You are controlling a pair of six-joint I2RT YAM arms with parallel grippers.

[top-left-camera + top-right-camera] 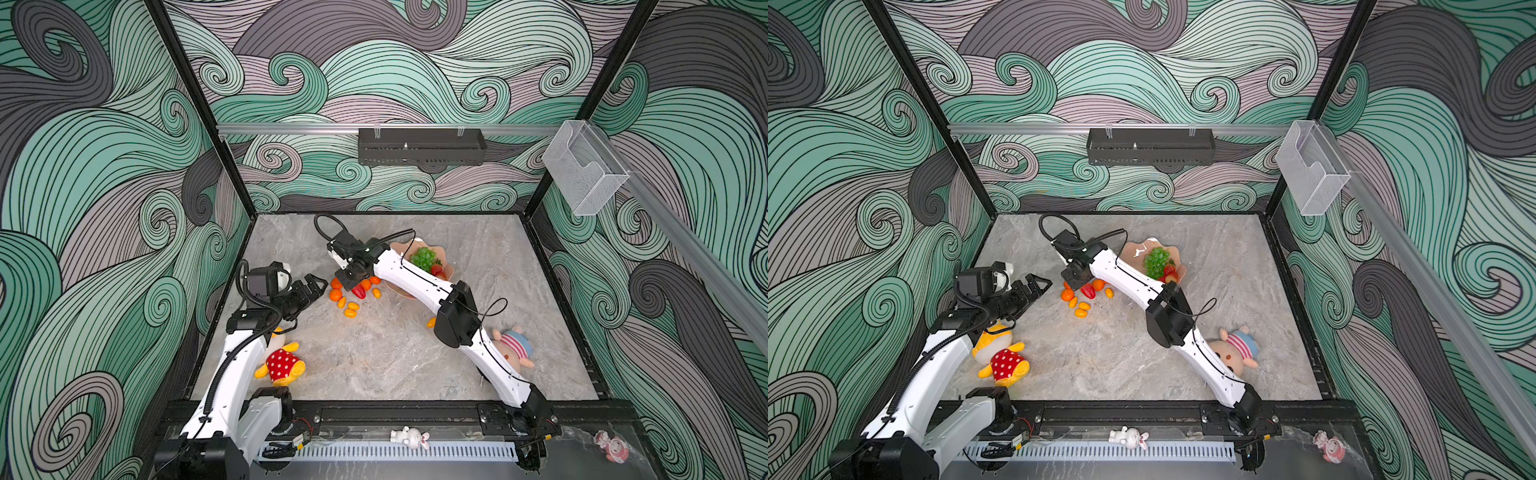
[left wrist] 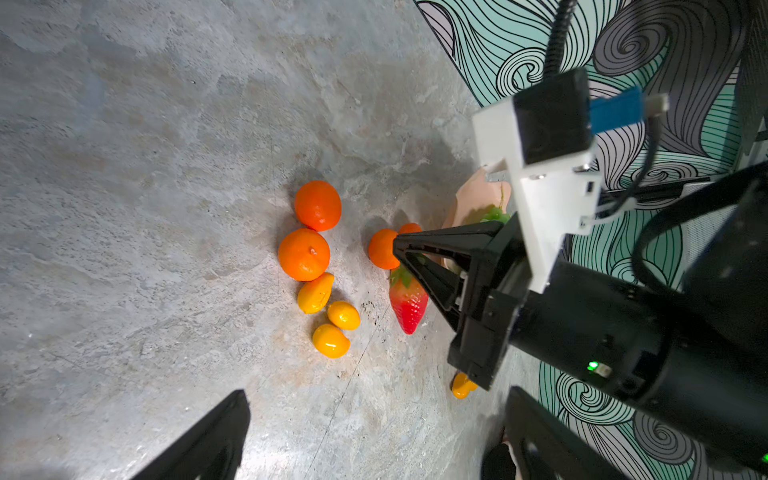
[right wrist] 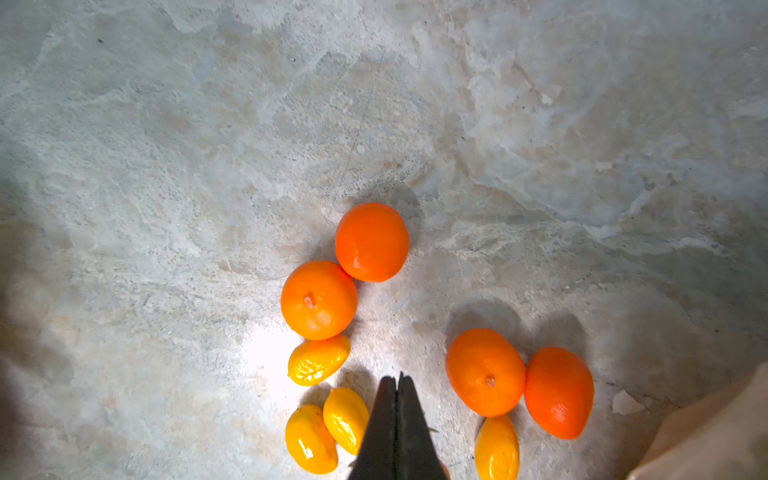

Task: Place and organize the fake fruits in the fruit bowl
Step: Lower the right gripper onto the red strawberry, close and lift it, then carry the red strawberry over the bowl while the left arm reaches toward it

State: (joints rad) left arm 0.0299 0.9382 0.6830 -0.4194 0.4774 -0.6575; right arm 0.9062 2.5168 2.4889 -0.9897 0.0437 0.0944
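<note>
**Bimanual workspace, seen over a grey marble-patterned tabletop [image 1: 395, 361].** The shallow, glossy salmon-pink fruit bowl with a scalloped rim [image 1: 401, 249] [image 1: 1136, 249] stands towards the far side, partly hidden by the right arm [image 1: 415, 278]. In both top views it holds a green plastic grape bunch [image 1: 424, 257] [image 1: 1156, 259] and red plastic strawberries [image 1: 436, 271] [image 1: 1169, 270].

Just left of the bowl a loose cluster lies on the tabletop:
- four round orange plastic tangerines [image 3: 319, 299];
- small oval yellow-orange kumquats [image 3: 319, 359];
- one red plastic strawberry with a green top [image 2: 409, 305] [image 1: 358, 291].

A further kumquat [image 1: 431, 322] lies apart from the cluster, beside the right arm's elbow.

The right gripper [image 3: 397, 384] [image 2: 398, 246] reaches across the middle and points down into the cluster, its jaws pressed together. The loose strawberry's leafy end lies directly beneath the fingertips; whether a leaf is pinched cannot be told.

The left gripper [image 1: 316, 286] [image 1: 1038, 284] hovers just left of the cluster, its jaws spread wide and holding nothing.

A yellow plush toy in red polka dots [image 1: 282, 363] lies by the left arm [image 1: 237, 374]. A plush doll with a striped top [image 1: 513, 345] lies by the right arm.
</note>
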